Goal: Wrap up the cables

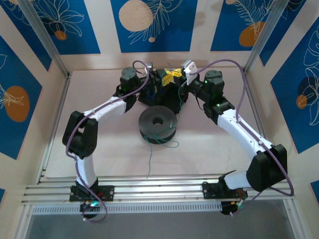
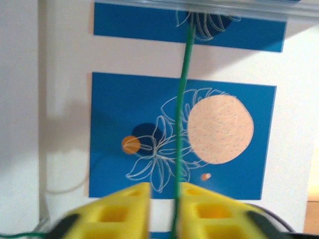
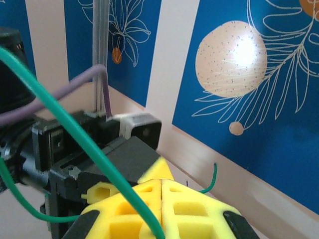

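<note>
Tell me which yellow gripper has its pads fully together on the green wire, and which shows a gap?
The right gripper: its pads meet flush, green wire crossing them. The left gripper shows a narrow gap where the wire runs up.

Both arms are reaching forward and bending inward, their wrists meeting at the far middle of the tabletop. The left claw is pointing toward the back wall, its yellow fingers nearly together, pinching a green cable. The right claw is pressing its yellow pads flush together.
</note>
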Motion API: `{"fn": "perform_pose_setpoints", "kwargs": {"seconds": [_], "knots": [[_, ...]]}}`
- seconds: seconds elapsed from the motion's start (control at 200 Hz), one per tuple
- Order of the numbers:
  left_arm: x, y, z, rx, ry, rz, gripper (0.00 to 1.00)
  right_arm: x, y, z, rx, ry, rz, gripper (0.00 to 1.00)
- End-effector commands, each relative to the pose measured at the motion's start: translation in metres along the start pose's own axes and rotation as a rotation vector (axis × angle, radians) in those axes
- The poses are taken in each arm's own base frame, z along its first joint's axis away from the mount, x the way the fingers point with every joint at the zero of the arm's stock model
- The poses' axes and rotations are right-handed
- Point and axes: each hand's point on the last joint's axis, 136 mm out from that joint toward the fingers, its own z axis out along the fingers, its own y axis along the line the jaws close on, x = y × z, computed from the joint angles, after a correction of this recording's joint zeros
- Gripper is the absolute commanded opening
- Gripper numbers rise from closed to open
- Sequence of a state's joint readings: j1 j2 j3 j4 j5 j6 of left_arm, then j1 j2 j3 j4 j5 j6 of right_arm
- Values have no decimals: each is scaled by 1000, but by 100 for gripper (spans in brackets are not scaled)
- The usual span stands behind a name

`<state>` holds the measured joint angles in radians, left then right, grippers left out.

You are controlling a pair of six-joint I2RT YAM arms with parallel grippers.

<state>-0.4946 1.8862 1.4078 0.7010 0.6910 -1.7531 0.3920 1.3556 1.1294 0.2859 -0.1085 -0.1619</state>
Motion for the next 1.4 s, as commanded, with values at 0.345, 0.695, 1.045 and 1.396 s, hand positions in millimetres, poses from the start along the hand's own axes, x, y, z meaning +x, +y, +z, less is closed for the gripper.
{"fn": "perform_pose_setpoints", "kwargs": {"seconds": [0.345, 0.695, 1.045, 1.396], "knots": [[-64, -111, -67, -445, -326, 693, 0, 43, -75, -65, 354, 143, 98, 0], [2, -158, 53, -159, -199, 780, 0, 38, -126, -135, 655, 172, 240, 66], [19, -115, 120, -78, -231, 775, 0, 26, -54, -194, 188, 6, 1019, 87], [44, -71, 117, -78, -244, 780, 0, 54, -29, -152, 26, -10, 1440, 82]]}}
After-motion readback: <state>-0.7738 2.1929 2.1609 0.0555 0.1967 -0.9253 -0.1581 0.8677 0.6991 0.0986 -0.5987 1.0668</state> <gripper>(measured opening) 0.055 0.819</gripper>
